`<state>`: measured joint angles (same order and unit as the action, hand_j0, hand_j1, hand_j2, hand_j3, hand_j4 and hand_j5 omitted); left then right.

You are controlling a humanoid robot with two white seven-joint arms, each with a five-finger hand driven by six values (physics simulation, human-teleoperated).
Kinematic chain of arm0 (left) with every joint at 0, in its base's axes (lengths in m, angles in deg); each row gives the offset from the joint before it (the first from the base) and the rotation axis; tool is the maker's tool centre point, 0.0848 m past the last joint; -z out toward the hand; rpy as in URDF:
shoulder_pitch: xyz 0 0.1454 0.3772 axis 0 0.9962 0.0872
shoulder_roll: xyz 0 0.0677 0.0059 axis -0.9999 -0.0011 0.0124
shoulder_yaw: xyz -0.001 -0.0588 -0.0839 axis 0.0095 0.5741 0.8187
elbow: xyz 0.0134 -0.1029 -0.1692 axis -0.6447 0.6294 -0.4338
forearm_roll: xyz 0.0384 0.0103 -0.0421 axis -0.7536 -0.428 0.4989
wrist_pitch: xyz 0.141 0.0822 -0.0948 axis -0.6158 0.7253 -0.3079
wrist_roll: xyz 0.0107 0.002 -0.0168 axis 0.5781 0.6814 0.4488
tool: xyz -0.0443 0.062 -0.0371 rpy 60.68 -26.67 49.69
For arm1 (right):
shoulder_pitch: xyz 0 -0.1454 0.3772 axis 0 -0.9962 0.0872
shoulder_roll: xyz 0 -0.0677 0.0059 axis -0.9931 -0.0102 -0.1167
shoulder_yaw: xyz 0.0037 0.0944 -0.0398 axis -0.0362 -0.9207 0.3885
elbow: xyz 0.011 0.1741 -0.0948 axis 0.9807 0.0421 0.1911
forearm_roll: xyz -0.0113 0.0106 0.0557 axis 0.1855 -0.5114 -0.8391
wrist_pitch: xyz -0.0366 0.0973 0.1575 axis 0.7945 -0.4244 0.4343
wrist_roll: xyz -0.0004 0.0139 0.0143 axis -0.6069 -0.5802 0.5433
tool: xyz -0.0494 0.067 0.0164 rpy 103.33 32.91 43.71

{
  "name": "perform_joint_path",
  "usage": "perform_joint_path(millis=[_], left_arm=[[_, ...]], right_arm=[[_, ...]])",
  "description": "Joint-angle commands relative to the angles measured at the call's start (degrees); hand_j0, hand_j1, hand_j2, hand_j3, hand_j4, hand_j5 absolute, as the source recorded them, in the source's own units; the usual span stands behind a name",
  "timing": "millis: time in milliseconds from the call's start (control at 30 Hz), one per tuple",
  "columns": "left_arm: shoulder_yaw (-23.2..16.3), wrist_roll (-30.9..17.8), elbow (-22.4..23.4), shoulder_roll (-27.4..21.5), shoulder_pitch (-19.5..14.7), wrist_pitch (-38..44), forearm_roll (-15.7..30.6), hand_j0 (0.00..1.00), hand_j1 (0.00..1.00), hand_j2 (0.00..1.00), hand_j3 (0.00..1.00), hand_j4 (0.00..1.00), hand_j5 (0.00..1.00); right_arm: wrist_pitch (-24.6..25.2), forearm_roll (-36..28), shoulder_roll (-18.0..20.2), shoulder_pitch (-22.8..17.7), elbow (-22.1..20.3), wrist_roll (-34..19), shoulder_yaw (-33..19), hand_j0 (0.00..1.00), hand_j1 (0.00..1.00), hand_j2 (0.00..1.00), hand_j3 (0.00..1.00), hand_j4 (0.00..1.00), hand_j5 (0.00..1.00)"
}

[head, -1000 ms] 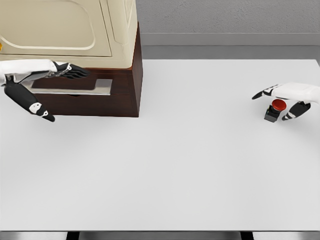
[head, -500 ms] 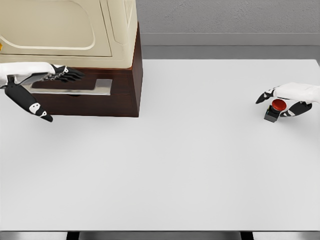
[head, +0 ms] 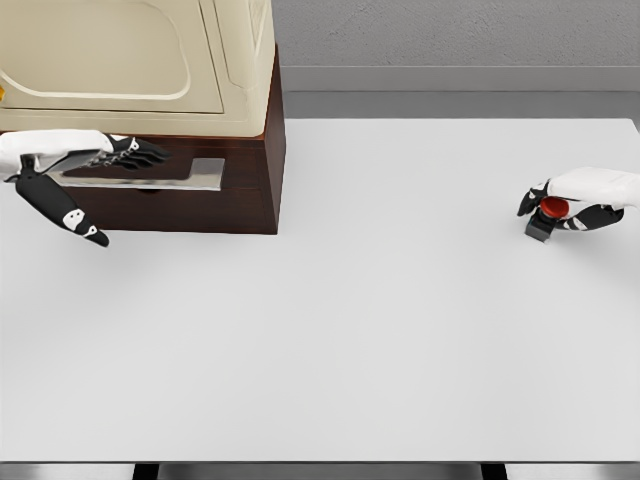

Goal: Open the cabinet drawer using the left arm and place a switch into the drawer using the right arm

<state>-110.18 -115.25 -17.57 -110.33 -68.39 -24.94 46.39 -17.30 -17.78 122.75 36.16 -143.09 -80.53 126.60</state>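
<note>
The cabinet (head: 200, 70) stands at the table's back left, a cream upper body on a dark brown drawer front (head: 200, 205) with a flat silver handle (head: 195, 175). My left hand (head: 125, 160) lies over that handle with its fingers (head: 140, 155) stretched flat on it and the thumb (head: 65, 212) hanging down in front, well apart from them. The switch (head: 545, 215), a small black box with a red round button, sits at the far right of the table, slightly tilted. My right hand (head: 556, 211) is wrapped around it, fingers on the left side and thumb on the right.
The white table (head: 340, 320) runs wide between cabinet and switch. Its right edge lies just beyond my right hand. A grey wall (head: 450, 40) stands behind the table.
My right hand's thumb and fingers have drawn in around the switch, which now tilts a little. My left hand has slid slightly left along the handle.
</note>
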Motion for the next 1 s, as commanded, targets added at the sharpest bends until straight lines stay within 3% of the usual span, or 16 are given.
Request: perform_joint_path(millis=[0, 500, 567, 667, 967], left_arm=[[0.1, 0.0, 0.8, 0.0, 0.0, 0.0, 0.1, 1.00, 1.00, 1.00, 1.00, 1.00, 1.00], [0.2, 0.0, 1.3, 0.9, 0.4, -0.1, -0.3, 1.00, 1.00, 1.00, 1.00, 1.00, 1.00], [0.6, 0.0, 1.4, 0.9, 1.3, -0.1, -0.4, 1.00, 1.00, 1.00, 1.00, 1.00, 1.00], [4.3, 0.0, 1.4, 1.0, 5.0, -0.1, -0.4, 1.00, 1.00, 1.00, 1.00, 1.00, 1.00], [4.7, -0.1, 1.0, 1.0, 5.5, -0.1, 0.0, 1.00, 1.00, 1.00, 1.00, 1.00, 1.00]], right_arm=[[0.1, -0.2, 0.1, 0.0, 0.0, 0.0, 0.0, 0.59, 0.59, 0.59, 0.59, 0.59, 0.59], [-1.0, -0.2, 0.1, 1.2, -2.8, 0.0, -0.3, 0.53, 0.53, 0.53, 0.53, 0.53, 0.53], [-1.9, -0.2, 0.1, 2.0, -3.0, 0.0, -0.3, 0.51, 0.51, 0.51, 0.51, 0.51, 0.51], [-1.9, -0.2, 0.4, 2.2, -5.3, 0.0, -0.3, 0.51, 0.51, 0.51, 0.51, 0.51, 0.51], [-1.9, -0.2, 0.4, 2.5, -10.2, 0.0, -0.2, 0.50, 0.50, 0.50, 0.50, 0.50, 0.50]])
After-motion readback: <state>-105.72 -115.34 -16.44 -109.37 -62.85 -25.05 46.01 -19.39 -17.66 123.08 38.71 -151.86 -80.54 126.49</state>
